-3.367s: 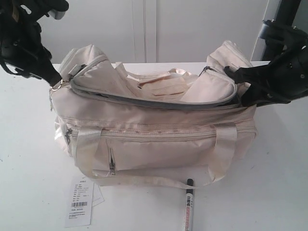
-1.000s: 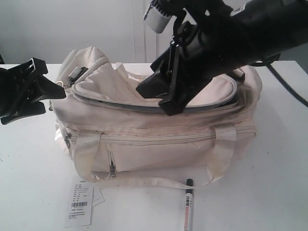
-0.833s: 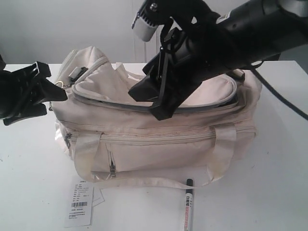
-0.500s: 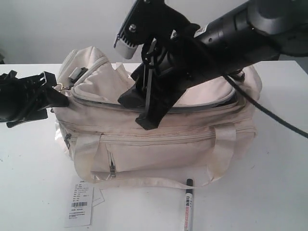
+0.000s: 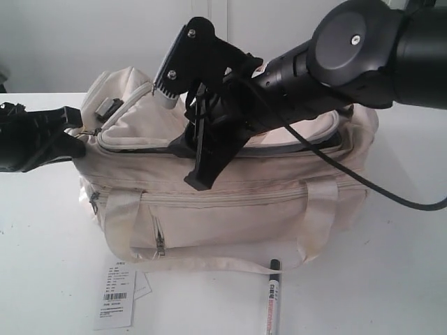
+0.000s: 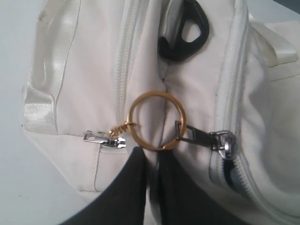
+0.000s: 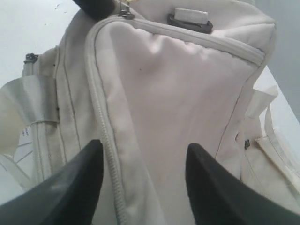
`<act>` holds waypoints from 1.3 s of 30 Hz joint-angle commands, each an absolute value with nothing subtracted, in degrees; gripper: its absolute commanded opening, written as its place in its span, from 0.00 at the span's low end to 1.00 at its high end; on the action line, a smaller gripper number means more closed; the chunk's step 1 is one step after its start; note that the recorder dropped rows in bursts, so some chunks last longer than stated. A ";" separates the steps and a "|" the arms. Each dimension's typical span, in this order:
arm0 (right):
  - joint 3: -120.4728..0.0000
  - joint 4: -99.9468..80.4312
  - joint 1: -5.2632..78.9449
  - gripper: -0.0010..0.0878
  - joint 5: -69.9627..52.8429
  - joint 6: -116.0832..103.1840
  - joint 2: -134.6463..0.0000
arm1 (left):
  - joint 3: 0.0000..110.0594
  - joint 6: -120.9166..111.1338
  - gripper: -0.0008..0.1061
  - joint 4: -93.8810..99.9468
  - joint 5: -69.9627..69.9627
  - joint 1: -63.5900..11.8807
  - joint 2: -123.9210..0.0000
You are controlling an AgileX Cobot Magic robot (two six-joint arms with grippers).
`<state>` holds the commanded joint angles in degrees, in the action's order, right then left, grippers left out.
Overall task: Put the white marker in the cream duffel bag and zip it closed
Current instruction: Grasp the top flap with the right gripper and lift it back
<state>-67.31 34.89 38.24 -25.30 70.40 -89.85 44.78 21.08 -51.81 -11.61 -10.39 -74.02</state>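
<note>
The white marker (image 5: 272,301) lies on the bench (image 5: 391,279) at lower centre, its cap just beside the strap (image 5: 209,264) of the cream duffel bag (image 5: 230,216). A paper tag (image 5: 117,294) sits lower left. The right end effector (image 7: 143,146), its 2 fingers part open, hovers over the bag's top flap (image 7: 178,93). The left end effector (image 6: 151,155) pinches the gold ring (image 6: 157,93).

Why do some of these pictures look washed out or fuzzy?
Exterior view: bright light bleaches the table nearly white, and the cream duffel bag looks pale. Left wrist view: the gold ring is sharp, the left pincer's fingers soft-edged. Right wrist view: soft throughout, the right pincer's fingers featureless black.
</note>
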 joint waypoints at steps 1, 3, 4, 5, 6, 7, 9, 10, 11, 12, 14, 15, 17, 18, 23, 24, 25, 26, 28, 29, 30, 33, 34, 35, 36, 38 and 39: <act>-67.31 34.89 38.24 0.59 -25.18 70.40 -89.85 | 44.78 21.08 0.01 -51.81 -11.61 -10.39 -74.02; -67.31 34.89 38.24 0.58 -25.29 70.44 -89.90 | 44.78 21.08 0.01 -51.81 -11.61 -10.39 -74.02; -67.31 34.89 38.24 0.57 -25.42 70.44 -89.99 | 44.78 21.08 0.01 -51.81 -11.61 -10.39 -74.02; -67.31 34.89 38.24 0.56 -25.66 70.44 -90.03 | 44.78 21.08 0.01 -51.81 -11.61 -10.39 -74.02; -67.31 34.89 38.24 0.54 -25.64 70.44 -90.26 | 44.78 21.08 0.01 -51.81 -11.61 -10.39 -74.02; -67.31 34.89 38.24 0.53 -25.64 70.44 -90.39 | 44.78 21.08 0.01 -51.81 -11.61 -10.39 -74.02; -67.31 34.89 38.24 0.51 -25.53 70.44 -90.63 | 44.78 21.08 0.01 -51.81 -11.74 -10.39 -74.02; -67.31 34.75 38.24 0.50 -25.53 70.44 -90.74 | 44.78 21.08 0.01 -51.81 -11.74 -10.39 -74.02; -67.31 34.60 38.24 0.50 -25.53 70.44 -90.88 | 44.78 21.08 0.01 -51.81 -11.74 -10.39 -74.02; -67.31 34.25 38.24 0.48 -25.53 70.44 -90.99 | 44.78 21.08 0.01 -51.81 -11.74 -10.39 -74.02; -67.31 33.89 38.24 0.43 -24.34 70.32 -91.11 | 44.78 21.08 0.01 -51.81 -11.74 -10.39 -74.02; -67.31 33.89 38.24 0.38 -23.91 70.32 -91.11 | 44.78 21.08 0.01 -51.81 -11.74 -10.39 -74.02; -67.31 33.55 38.24 0.21 -23.21 70.32 -91.00 | 44.78 21.08 0.01 -51.81 -11.97 -10.39 -74.02; -67.31 32.99 38.24 0.12 -22.90 70.32 -91.00 | 44.78 21.08 0.01 -51.81 -11.97 -10.39 -74.02; -67.31 29.97 38.24 0.01 -21.44 69.72 -90.90 | 44.78 21.35 0.01 -51.81 -11.98 -10.39 -74.02; -67.31 29.96 38.24 0.01 -20.46 68.98 -90.78 | 44.78 21.44 0.01 -51.81 -11.98 -10.39 -74.02; -67.31 29.84 38.14 0.01 -18.97 68.53 -90.78 | 44.78 21.44 0.01 -51.81 -11.98 -10.39 -74.02; -67.31 29.84 38.14 0.01 -17.19 68.29 -90.39 | 44.78 21.44 0.01 -51.81 -11.98 -10.39 -74.02; -67.31 29.83 37.59 0.01 -13.17 68.29 -89.90 | 44.78 21.44 0.01 -51.81 -11.98 -10.39 -74.02; -67.31 29.83 37.47 0.01 -11.63 68.29 -89.78 | 44.78 21.47 0.01 -51.81 -11.98 -10.39 -74.02; -67.42 29.83 37.04 0.01 -10.09 68.29 -89.52 | 44.78 21.47 0.01 -51.81 -11.98 -10.39 -74.02; -67.42 29.83 35.91 0.01 -6.32 68.29 -89.03 | 44.78 21.47 0.01 -51.81 -11.98 -10.39 -74.02; -67.50 29.83 35.39 0.01 -5.16 68.29 -88.92 | 44.78 21.69 0.01 -51.81 -11.98 -10.39 -74.02; -67.62 30.05 35.22 0.01 -4.30 68.29 -88.92 | 44.78 21.69 0.01 -51.81 -11.98 -10.39 -74.02; -67.62 30.03 35.05 0.01 -3.33 68.29 -88.92 | 44.78 21.69 0.01 -51.81 -11.98 -10.39 -74.02; -67.93 30.03 34.62 0.01 -0.79 68.29 -88.92 | 44.78 21.69 0.01 -51.81 -11.98 -10.39 -74.02; -67.93 30.03 34.40 0.01 1.10 68.18 -88.92 | 44.78 21.69 0.01 -51.81 -11.98 -10.39 -74.02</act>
<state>-67.93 30.03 34.40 1.10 68.18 -88.92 44.78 21.69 -51.81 -11.98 -10.39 -74.02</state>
